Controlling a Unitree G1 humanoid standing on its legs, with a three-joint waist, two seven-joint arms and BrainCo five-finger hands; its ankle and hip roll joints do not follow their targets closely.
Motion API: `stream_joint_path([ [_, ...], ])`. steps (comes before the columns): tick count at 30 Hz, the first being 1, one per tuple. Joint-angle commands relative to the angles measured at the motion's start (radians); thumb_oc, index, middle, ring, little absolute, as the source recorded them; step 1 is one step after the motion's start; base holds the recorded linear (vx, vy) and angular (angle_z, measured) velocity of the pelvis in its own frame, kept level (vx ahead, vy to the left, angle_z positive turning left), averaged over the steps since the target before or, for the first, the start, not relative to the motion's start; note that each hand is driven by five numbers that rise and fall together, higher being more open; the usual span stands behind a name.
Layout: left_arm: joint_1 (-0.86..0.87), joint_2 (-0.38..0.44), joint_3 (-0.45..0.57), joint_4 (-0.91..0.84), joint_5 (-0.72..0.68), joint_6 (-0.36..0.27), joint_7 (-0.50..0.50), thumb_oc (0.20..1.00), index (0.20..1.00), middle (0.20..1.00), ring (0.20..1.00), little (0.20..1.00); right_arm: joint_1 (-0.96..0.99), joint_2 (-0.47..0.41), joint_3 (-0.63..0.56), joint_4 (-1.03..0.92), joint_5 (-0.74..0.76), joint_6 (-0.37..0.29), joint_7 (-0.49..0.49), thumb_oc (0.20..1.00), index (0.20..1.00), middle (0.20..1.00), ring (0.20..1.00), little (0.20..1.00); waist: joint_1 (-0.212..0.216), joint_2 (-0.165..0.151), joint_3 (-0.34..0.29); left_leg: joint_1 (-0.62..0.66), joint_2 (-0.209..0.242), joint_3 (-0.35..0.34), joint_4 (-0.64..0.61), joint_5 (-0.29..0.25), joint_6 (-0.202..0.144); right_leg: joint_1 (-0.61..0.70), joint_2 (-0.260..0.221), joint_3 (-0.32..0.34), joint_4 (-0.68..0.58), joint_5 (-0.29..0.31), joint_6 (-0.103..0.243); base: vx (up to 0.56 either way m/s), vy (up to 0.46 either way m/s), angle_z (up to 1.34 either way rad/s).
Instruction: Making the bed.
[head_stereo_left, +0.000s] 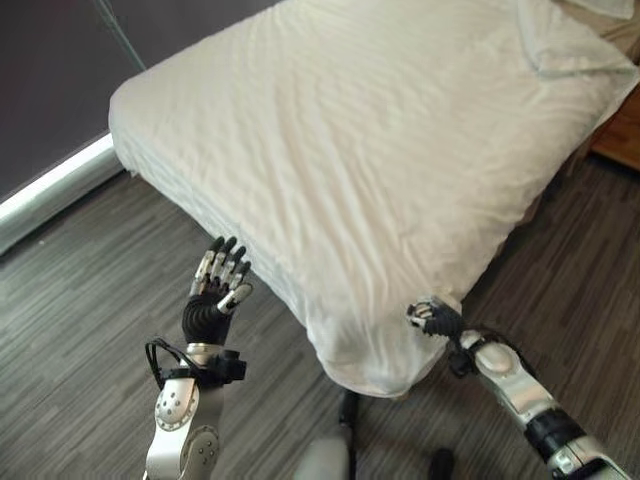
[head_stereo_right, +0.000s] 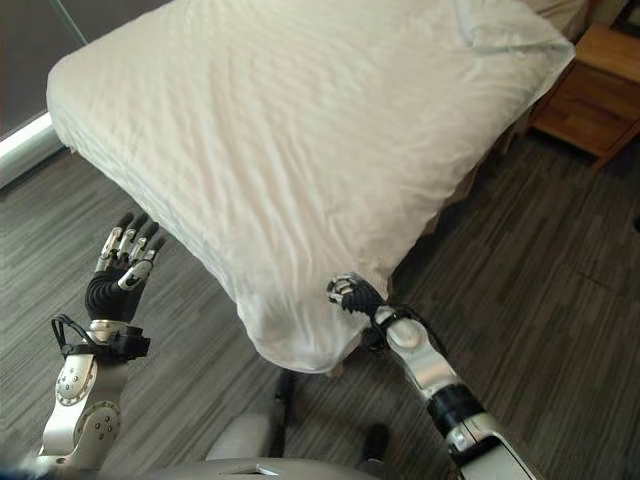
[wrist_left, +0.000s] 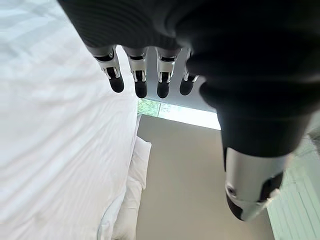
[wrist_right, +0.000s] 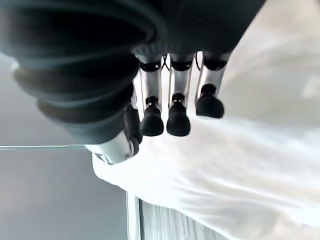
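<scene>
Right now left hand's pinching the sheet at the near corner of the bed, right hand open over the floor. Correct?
Swapped. In the left eye view the right hand is curled on the white sheet at the bed's near corner, and the left hand is open over the floor.

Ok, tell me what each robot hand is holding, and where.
The right robot hand pinches the white sheet at the bed's near corner. The left robot hand is open beside the bed, holding nothing.

Wooden nightstand (head_stereo_right: 592, 88) beside bed; grey plank floor (head_stereo_left: 90, 300).
</scene>
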Motion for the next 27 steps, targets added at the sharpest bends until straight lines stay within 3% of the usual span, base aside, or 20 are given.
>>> stream_joint_path([
  [1, -0.086, 0.023, 0.014, 0.01, -0.002, -0.049, 0.009, 1.0, 1.0, 1.0, 1.0, 1.0, -0.102, 0.023, 0.017, -0.034, -0.016, -0.042, -0.016, 0.2, 0.2, 0.2, 0.2, 0.2, 0.038, -0.027, 0.056, 0.076, -0.039, 0.015, 0.006, -0.057, -0.003, -0.066, -0.038, 0.042, 0.012, 0.082, 0.012, 0.02, 0.006, 0.11],
  [9, -0.087, 0.027, -0.001, 0.016, -0.012, -0.053, 0.016, 1.0, 1.0, 1.0, 1.0, 1.0, -0.122, 0.045, 0.004, 0.02, 0.025, -0.038, -0.031, 0.2, 0.2, 0.2, 0.2, 0.2, 0.056, -0.019, 0.07, 0.055, -0.043, 0.008, 0.006, -0.057, -0.001, -0.08, -0.04, 0.04, 0.012, 0.078, 0.011, 0.01, 0.006, 0.02],
  [13, -0.086, 0.03, -0.016, 0.015, -0.033, -0.054, 0.019, 1.0, 1.0, 1.0, 1.0, 1.0, -0.131, 0.074, -0.048, 0.215, 0.08, -0.038, -0.078, 0.2, 0.2, 0.2, 0.2, 0.2, 0.059, -0.006, 0.081, 0.042, -0.047, 0.005, 0.006, -0.054, 0.0, -0.093, -0.042, 0.04, 0.012, 0.08, 0.011, 0.0, 0.0, 0.0],
  [16, -0.105, 0.042, -0.036, 0.007, -0.06, -0.052, 0.022, 1.0, 1.0, 1.0, 1.0, 1.0, -0.189, 0.071, -0.15, 0.514, 0.169, -0.03, -0.143, 0.2, 0.2, 0.2, 0.2, 0.2, 0.065, 0.02, 0.112, 0.012, -0.05, -0.001, 0.006, -0.046, -0.002, -0.126, -0.043, 0.045, 0.012, 0.091, 0.012, -0.07, 0.02, -0.03],
  [19, -0.11, 0.04, -0.041, 0.005, -0.068, -0.05, 0.022, 1.0, 1.0, 1.0, 1.0, 1.0, -0.212, 0.044, -0.218, 0.627, 0.207, -0.03, -0.17, 0.2, 0.2, 0.2, 0.2, 0.2, 0.067, 0.03, 0.122, -0.007, -0.052, 0.0, 0.006, -0.04, -0.002, -0.147, -0.044, 0.048, 0.012, 0.099, 0.013, -0.02, 0.007, -0.02],
  [21, -0.119, 0.036, -0.036, 0.008, -0.067, -0.05, 0.029, 1.0, 1.0, 1.0, 1.0, 1.0, -0.196, 0.009, -0.33, 0.73, 0.282, -0.034, -0.21, 0.2, 0.2, 0.2, 0.2, 0.2, 0.062, 0.037, 0.137, -0.014, -0.047, 0.008, 0.006, -0.044, -0.003, -0.158, -0.045, 0.054, 0.012, 0.098, 0.017, -0.01, 0.016, -0.02],
  [27, -0.129, 0.048, -0.011, -0.004, -0.043, -0.053, 0.026, 1.0, 1.0, 1.0, 1.0, 1.0, -0.07, -0.059, -0.458, 0.803, 0.336, -0.035, -0.208, 0.2, 0.2, 0.2, 0.2, 0.2, 0.029, 0.035, 0.143, -0.024, -0.049, 0.014, 0.006, -0.05, -0.002, -0.173, -0.046, 0.063, 0.012, 0.098, 0.021, 0.01, 0.014, 0.07],
])
